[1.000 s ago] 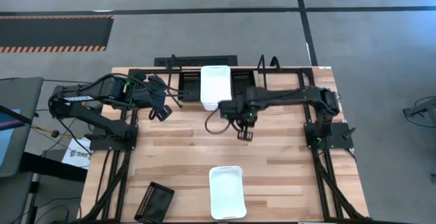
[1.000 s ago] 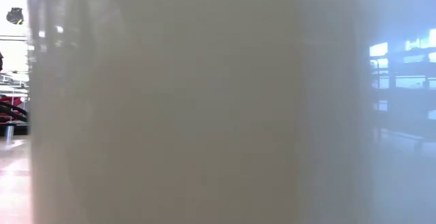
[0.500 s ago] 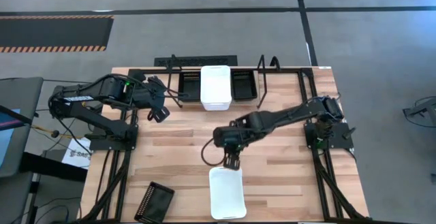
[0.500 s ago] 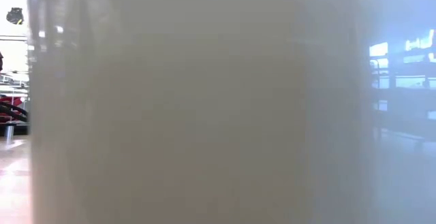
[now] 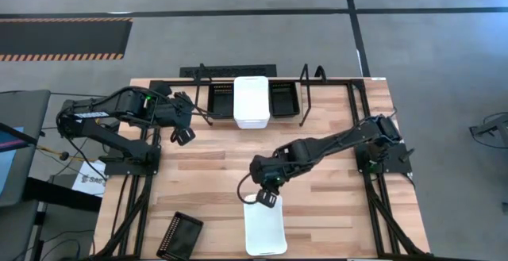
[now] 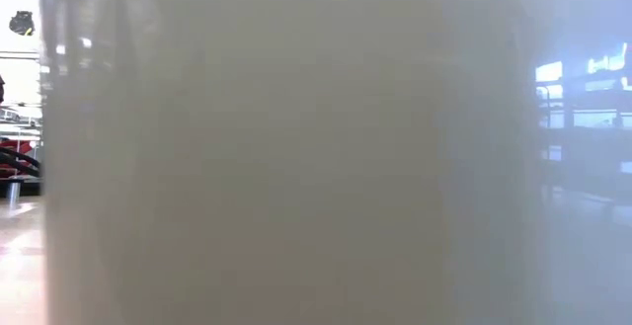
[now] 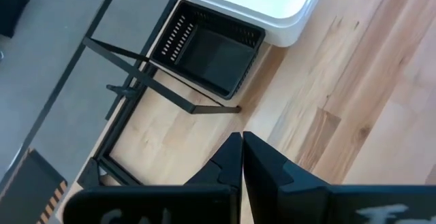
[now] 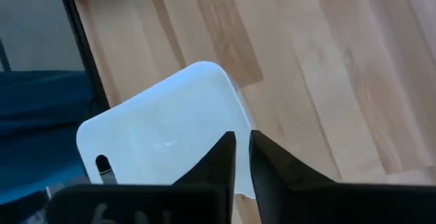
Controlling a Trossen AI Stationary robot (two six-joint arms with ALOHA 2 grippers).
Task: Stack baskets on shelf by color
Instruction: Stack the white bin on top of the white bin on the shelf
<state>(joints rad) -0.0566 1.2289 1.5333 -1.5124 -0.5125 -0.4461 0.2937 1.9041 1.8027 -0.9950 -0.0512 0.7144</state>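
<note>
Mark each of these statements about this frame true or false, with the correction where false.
1. The right gripper is over the far rim of the loose white basket near the table's front edge. True.
2. The left gripper holds a black basket. False: its fingers are shut on nothing, beside the shelf.
3. A white basket sits on the shelf between two black baskets. True.
4. The lone black basket lies at the table's right front corner. False: it is at the left front corner.
5. The low view shows both arms clearly. False: a pale surface fills it.
</note>
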